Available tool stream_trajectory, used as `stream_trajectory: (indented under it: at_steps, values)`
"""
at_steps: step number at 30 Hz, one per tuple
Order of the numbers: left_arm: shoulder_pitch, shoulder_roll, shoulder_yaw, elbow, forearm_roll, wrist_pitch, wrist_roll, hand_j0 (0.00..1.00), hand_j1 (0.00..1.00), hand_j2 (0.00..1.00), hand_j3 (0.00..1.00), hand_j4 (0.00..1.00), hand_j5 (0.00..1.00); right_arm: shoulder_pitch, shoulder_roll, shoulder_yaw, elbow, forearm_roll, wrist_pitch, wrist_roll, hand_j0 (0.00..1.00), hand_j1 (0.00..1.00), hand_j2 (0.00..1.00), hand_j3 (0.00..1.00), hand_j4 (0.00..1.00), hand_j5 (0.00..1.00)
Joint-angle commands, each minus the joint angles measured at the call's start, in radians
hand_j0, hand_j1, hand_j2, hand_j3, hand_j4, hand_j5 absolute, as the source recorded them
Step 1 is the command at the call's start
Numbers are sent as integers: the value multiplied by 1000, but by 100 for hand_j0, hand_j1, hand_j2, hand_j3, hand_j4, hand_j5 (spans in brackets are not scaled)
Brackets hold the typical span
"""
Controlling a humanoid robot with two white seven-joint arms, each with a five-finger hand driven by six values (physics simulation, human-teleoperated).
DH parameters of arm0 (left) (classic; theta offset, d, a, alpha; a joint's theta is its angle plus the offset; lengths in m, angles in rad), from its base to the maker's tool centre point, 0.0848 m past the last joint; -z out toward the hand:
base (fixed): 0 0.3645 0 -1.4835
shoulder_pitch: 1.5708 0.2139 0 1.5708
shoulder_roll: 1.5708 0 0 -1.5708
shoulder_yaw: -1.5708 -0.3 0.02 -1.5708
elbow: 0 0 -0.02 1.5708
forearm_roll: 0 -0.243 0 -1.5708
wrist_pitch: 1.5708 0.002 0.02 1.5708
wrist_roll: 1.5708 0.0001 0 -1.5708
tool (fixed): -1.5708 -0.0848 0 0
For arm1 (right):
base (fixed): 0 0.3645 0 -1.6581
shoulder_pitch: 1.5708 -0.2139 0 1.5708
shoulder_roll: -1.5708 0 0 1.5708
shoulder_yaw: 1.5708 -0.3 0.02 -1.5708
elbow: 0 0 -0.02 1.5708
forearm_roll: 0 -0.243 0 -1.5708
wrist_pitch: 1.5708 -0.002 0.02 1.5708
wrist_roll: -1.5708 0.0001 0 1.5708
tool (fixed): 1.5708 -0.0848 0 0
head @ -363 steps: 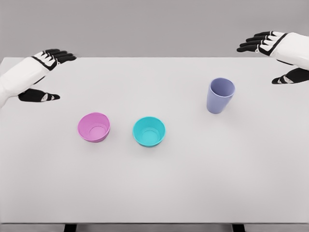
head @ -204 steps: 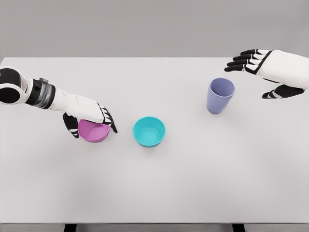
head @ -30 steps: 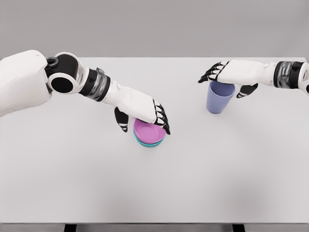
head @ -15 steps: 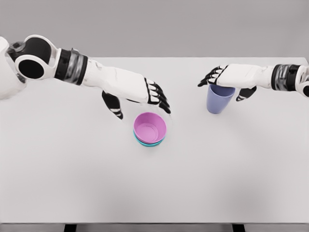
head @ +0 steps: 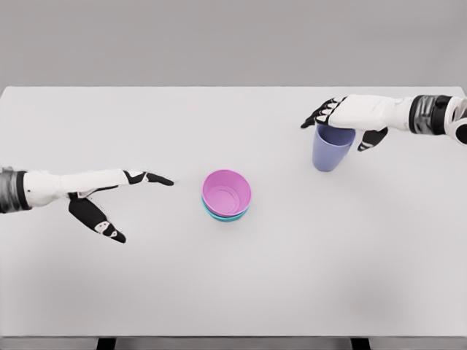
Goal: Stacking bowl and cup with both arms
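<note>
A plain white table (head: 233, 284) fills the view beneath a flat grey wall; no writing or labels are visible anywhere. Near the table's middle, a pink bowl (head: 227, 192) sits nested inside a teal bowl (head: 225, 216), whose rim peeks out below. At the left, the left robot hand (head: 109, 197) hovers with fingers spread, holding nothing. At the upper right, the right robot hand (head: 343, 122) is over the rim of an upright lavender cup (head: 332, 149), fingers and thumb either side; whether it grips is unclear.

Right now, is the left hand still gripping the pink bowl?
No. The left hand is open and well left of the pink bowl, which sits nested in the teal bowl.
</note>
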Motion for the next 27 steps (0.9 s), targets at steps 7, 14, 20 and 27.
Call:
stream_trajectory:
  at_steps: [7,14,20,27]
  values:
    - [121,6,279,50,27,3,0,100,100,100,100,100,100,-2,11,13,23,2,3,0,100,100,100,100,100,100]
    - [132,3,296,77,22,3,0,100,100,100,100,100,100,-5,10,14,23,10,3,0,70,70,70,70,70,70]
    - [132,0,296,78,24,3,0,100,100,100,100,100,100,-12,11,14,12,11,3,0,61,61,61,61,61,61]
    - [141,0,298,78,25,3,0,100,100,100,100,100,100,-23,13,4,5,2,3,0,56,56,56,56,56,56]
